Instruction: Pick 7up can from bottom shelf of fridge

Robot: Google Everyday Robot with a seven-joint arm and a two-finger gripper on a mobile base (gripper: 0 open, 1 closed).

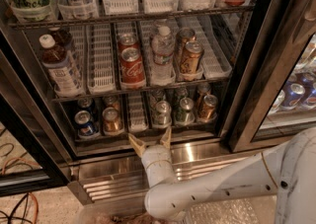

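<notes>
**Q:** Gripper: position and state?

**A:** Your gripper (151, 141) sits low at the front edge of the bottom shelf (138, 117), over the steel louvred strip (207, 155) of the fridge (247, 75). Its fingers (136, 144) are spread in a V with nothing between them.

**Q:** 7up can?

**A:** You have the 7up can (162, 113) upright at the front of its lane on that shelf, untouched. One fingertip ends just below it, apart from it. A greener can (185, 111) stands beside it. Across a bare white lane on its other side are a gold-brown can (112, 120) and a Pepsi can (85, 123).
</notes>
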